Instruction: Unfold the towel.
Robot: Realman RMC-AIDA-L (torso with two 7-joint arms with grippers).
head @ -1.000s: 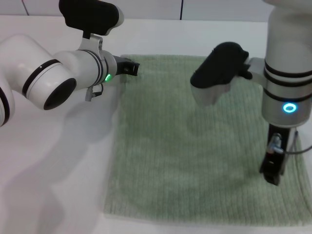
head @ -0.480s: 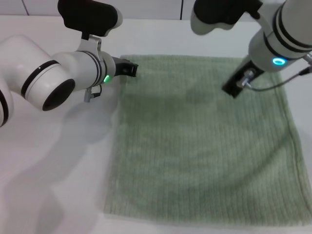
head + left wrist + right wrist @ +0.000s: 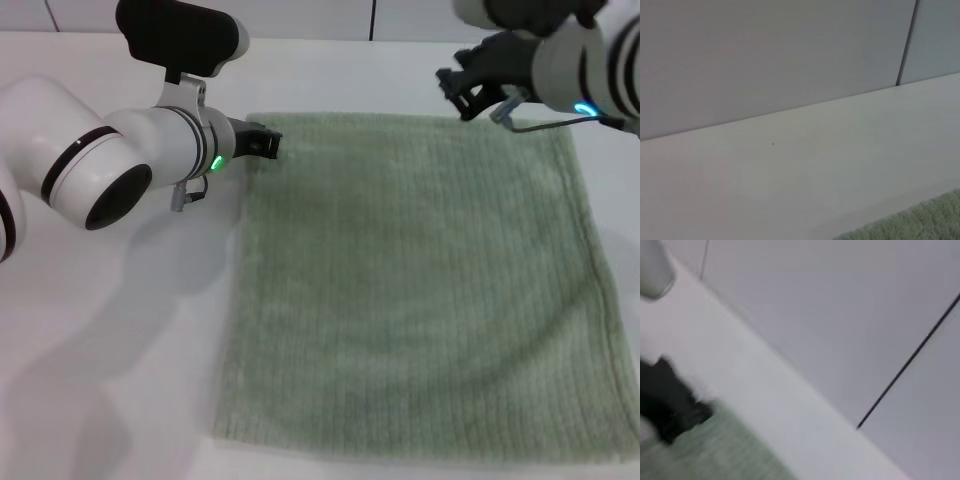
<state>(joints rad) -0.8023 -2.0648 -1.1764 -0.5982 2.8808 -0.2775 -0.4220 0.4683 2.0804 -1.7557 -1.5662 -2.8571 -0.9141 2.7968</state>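
The towel (image 3: 415, 280) is a large pale sage-green cloth lying spread flat on the white table, with one edge toward me. My left gripper (image 3: 263, 143) rests at the towel's far left corner. My right gripper (image 3: 462, 88) is open and empty, raised above the towel's far edge toward the right. The left wrist view shows only a strip of towel (image 3: 920, 225), bare table and the pale wall. The right wrist view shows the towel's far left corner (image 3: 735, 450) with the left gripper (image 3: 672, 402) as a dark shape on it.
The white table (image 3: 120, 350) extends to the left of the towel and behind it to a pale wall (image 3: 300, 15). The towel's near edge lies close to the table's front edge. A cable (image 3: 545, 122) hangs from the right arm over the towel's far right corner.
My right arm has lifted off the towel's near right part and swung up and away to the far edge. The towel stays flat. The left arm has barely moved.
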